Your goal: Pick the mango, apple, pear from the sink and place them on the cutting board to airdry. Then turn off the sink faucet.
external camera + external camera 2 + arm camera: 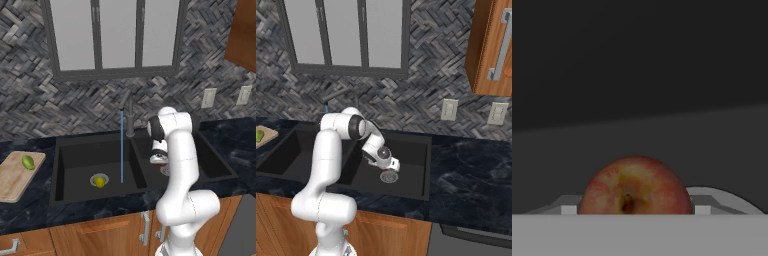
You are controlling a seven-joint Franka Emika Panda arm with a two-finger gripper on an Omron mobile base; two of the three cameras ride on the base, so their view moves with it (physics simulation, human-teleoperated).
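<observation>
Gripper [390,167] lowered into the right basin of the sink [75,160], just above its drain, jaws clamped on the apple [634,186]; a yellow-green fruit [100,181] on the left basin's drain; a green fruit [28,161] near the cutting board's [12,182] back edge; water streaming from the faucet [129,112].

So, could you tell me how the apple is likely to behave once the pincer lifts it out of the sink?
The apple looks round and smooth, so it would probably roll if released on the sink floor. Water runs from the faucet, so its skin may be wet and slippery. It looks firm, likely rigid in the pincer.
</observation>
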